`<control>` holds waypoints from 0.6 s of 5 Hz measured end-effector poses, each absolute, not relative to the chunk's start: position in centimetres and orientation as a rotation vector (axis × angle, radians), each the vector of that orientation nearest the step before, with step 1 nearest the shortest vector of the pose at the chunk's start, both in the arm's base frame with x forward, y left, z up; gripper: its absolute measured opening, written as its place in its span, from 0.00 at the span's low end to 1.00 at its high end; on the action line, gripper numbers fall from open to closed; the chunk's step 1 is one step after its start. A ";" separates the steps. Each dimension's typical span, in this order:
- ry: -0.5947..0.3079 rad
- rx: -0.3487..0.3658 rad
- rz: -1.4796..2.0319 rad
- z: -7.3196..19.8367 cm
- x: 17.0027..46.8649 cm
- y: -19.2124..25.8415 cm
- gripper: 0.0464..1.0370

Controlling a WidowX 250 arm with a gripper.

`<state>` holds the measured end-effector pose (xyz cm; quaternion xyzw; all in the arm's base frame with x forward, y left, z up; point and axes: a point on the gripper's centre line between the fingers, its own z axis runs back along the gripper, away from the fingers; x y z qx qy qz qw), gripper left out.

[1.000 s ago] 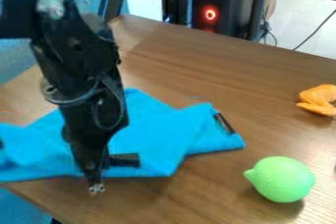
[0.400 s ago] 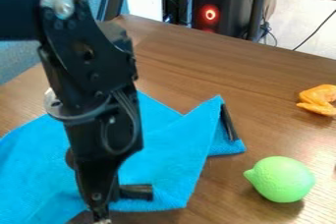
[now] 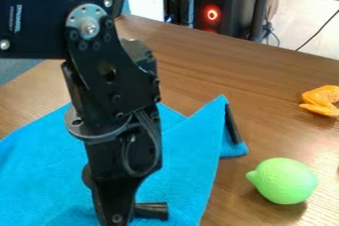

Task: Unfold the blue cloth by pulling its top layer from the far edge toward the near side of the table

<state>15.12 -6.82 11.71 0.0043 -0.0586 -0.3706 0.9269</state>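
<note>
Bright blue textured cloth (image 3: 39,175) is lying creased around seven o'clock, its right side folding over. Above it, the black gripper (image 3: 118,215) is pointing down near half past six; whether it is gripping cannot be determined. Green lime (image 3: 285,180) is resting at four o'clock.

No word, number or sign can be read; pale upright lettering (image 3: 18,18) stands on the black arm's upper link (image 3: 45,28), too small to make out.
</note>
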 end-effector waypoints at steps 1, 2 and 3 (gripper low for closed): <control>-0.114 -0.011 -0.824 11.6 14.5 -6.1 0.01; -0.109 -0.010 -0.885 11.7 13.5 -5.2 0.01; -0.114 -0.008 -0.945 12.1 12.7 -4.6 0.01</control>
